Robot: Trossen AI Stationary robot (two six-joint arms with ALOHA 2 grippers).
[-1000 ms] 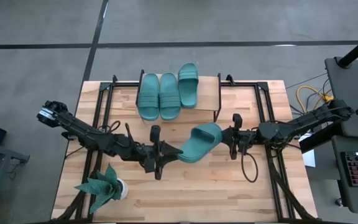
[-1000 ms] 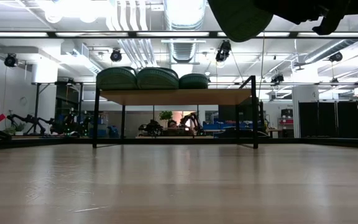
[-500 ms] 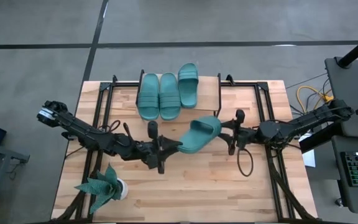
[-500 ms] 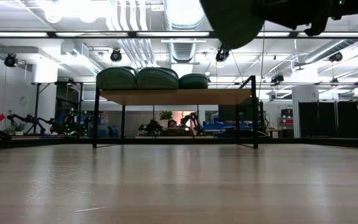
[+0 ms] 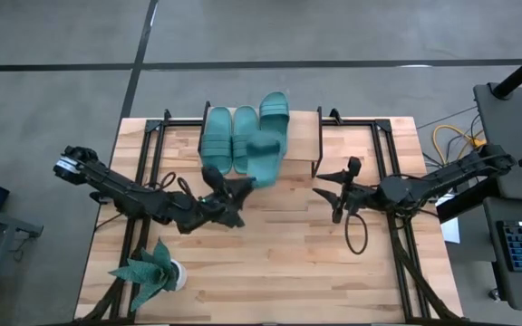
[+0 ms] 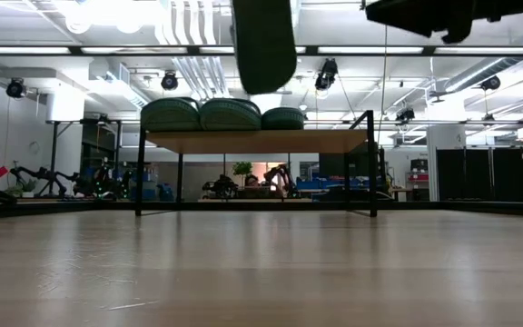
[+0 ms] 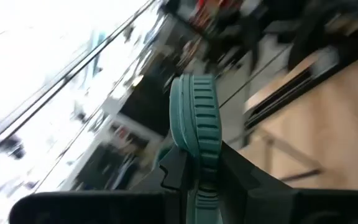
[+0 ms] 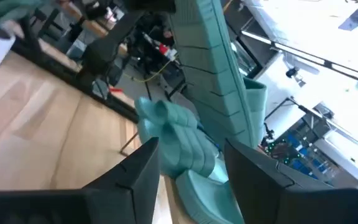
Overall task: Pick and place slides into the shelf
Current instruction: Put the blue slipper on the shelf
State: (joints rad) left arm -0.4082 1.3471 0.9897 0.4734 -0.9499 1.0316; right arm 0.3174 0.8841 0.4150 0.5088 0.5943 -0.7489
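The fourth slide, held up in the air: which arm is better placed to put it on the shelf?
Left. The left gripper is shut on the fourth slide, already above the shelf beside three slides. The right gripper is open, holding nothing.

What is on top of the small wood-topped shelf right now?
Three teal-green rubber slides rest on the light wood shelf. The left claw holds a fourth slide above them, covering part of the middle slide and the shelf top below.
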